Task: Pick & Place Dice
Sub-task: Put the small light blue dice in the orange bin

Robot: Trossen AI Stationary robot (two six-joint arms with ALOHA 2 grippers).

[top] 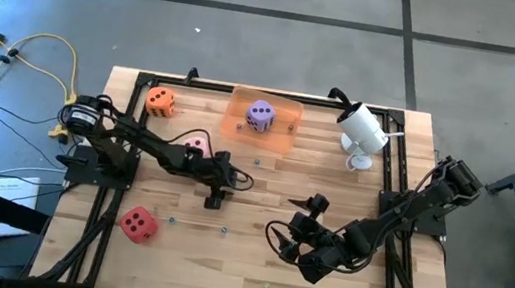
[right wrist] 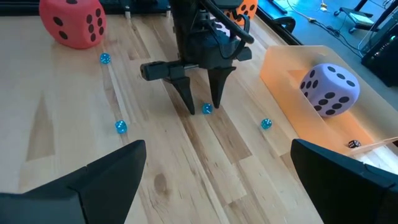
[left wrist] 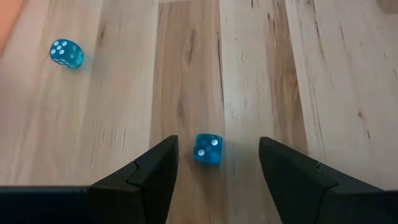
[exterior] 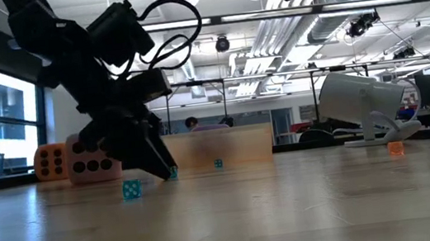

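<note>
The left claw (right wrist: 200, 102) stands tips-down on the surface (top: 251, 264), fingers apart and straddling a small blue die (left wrist: 207, 149) without touching it. Done well, it closes squarely with the die centred, since so small a cube could squirt sideways. The die is translucent blue with white pips. Outward, a purple foam die (top: 260, 115) sits in the orange tray (top: 240, 126). The right claw (top: 310, 234) waits near, spread wide and empty.

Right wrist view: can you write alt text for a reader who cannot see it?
The left pincer points down at the wooden table, its open fingers straddling a small blue die. A purple die sits in the orange tray, a red die lies farther off.
</note>
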